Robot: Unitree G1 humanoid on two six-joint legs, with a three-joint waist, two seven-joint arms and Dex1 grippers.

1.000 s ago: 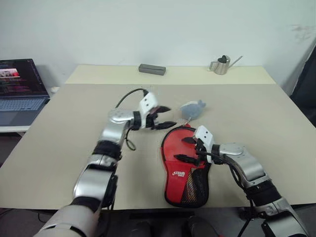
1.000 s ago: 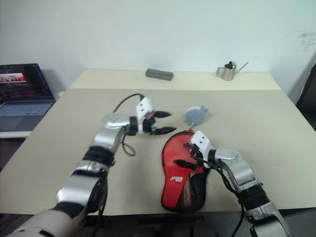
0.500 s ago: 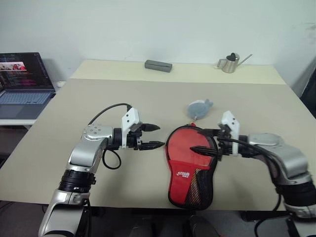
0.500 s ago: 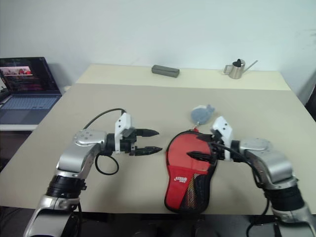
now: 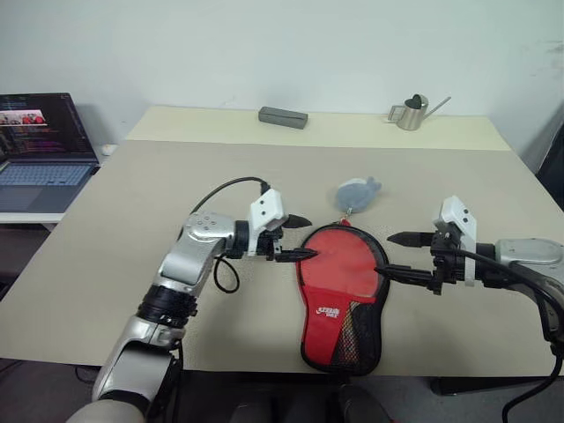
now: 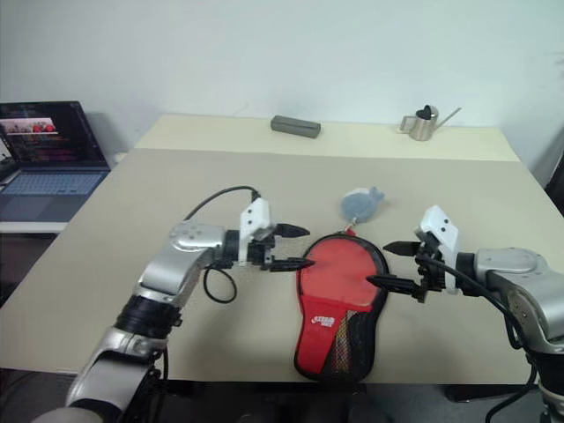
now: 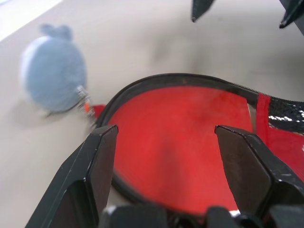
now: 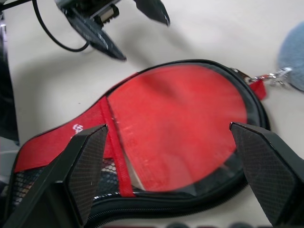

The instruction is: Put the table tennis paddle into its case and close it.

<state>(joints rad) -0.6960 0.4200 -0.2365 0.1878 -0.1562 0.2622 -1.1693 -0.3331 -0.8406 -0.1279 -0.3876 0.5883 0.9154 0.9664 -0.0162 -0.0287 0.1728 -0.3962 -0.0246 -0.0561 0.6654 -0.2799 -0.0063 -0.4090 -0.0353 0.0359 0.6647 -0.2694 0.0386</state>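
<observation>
The case (image 5: 352, 337) lies flat on the table (image 5: 132, 220), clear side up, its black mesh pocket toward the near edge. The table tennis paddle (image 5: 339, 263) is inside it, its round red face showing through the clear plastic (image 8: 180, 114). My left gripper (image 5: 304, 238) is open at the left rim of the case's round end, fingers level with it. My right gripper (image 5: 388, 253) is open just right of the case, pointing at its edge, nothing between the fingers. A blue-grey plush charm (image 5: 355, 193) hangs off the case's far tip.
A laptop (image 5: 40, 145) stands open on a side table at the far left. A grey box (image 5: 283, 117) and a small metal watering can (image 5: 410, 113) sit along the table's back edge. The case's narrow end lies close to the table's front edge.
The right gripper has drawn off the case to its right side and risen. The left gripper has moved in toward the case's left rim. Both stayed open; the case has not moved.
</observation>
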